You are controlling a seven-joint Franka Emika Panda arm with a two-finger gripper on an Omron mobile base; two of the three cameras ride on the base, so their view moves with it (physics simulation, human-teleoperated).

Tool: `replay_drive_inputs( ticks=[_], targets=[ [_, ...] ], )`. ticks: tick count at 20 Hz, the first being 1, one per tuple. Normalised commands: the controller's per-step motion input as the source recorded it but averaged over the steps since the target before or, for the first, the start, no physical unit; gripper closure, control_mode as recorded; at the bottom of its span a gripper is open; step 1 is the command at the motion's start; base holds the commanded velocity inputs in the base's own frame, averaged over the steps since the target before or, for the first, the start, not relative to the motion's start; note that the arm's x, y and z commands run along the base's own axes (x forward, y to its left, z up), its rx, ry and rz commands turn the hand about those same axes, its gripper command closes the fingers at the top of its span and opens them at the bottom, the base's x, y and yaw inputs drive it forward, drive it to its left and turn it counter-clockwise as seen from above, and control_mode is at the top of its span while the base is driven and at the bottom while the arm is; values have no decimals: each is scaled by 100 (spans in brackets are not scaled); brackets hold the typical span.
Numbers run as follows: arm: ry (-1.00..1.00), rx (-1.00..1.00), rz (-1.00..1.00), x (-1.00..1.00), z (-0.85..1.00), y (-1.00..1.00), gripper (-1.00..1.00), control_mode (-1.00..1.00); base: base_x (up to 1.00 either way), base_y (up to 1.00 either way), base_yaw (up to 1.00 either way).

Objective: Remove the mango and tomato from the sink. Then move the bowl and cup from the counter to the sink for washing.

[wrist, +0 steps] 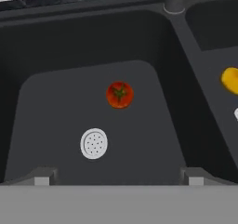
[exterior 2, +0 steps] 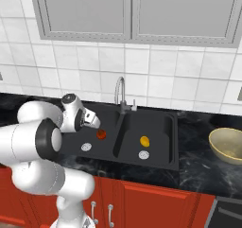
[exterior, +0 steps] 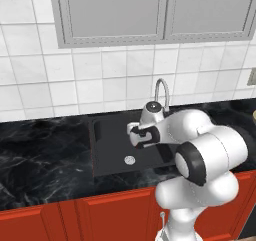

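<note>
The red-orange tomato (wrist: pixel 120 95) (exterior 2: pixel 101 134) lies on the floor of the left basin of the black sink (exterior 2: pixel 172 127), a little beyond the round drain (wrist: pixel 94 143). In the right basin, near its own drain, rests the yellow-orange mango (exterior 2: pixel 144 140) (wrist: pixel 230 80). My gripper (wrist: pixel 118 176) (exterior 2: pixel 92 121) (exterior: pixel 137 137) hovers above the left basin, open, with nothing between its fingers and the tomato ahead of them. The tan bowl (exterior 2: pixel 228 144) stands on the counter right of the sink. The cup is out of view.
A curved silver faucet (exterior 2: pixel 121 92) (exterior: pixel 161 92) rises behind the divider between the basins. The black marble counter (exterior: pixel 45 155) runs on both sides of the sink, with grey wall cabinets (exterior 2: pixel 132 14) above and red cabinet doors (exterior 2: pixel 156 203) below.
</note>
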Motion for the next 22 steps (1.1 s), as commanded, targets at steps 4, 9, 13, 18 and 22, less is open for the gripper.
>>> replay_drive_inputs(
  ticks=[4,9,13,18,22],
  targets=[
    [5,-1,4,20,-29,-3,-100,-100,0,0,0],
    [2,-6,2,24,-25,-1,-100,-100,0,0,0],
    [4,-7,1,23,-26,-4,-100,-100,0,0,0],
    [2,-6,1,24,-27,-2,-100,-100,0,0,0],
    [0,-2,3,28,-25,0,-100,-100,0,0,0]
  ],
)
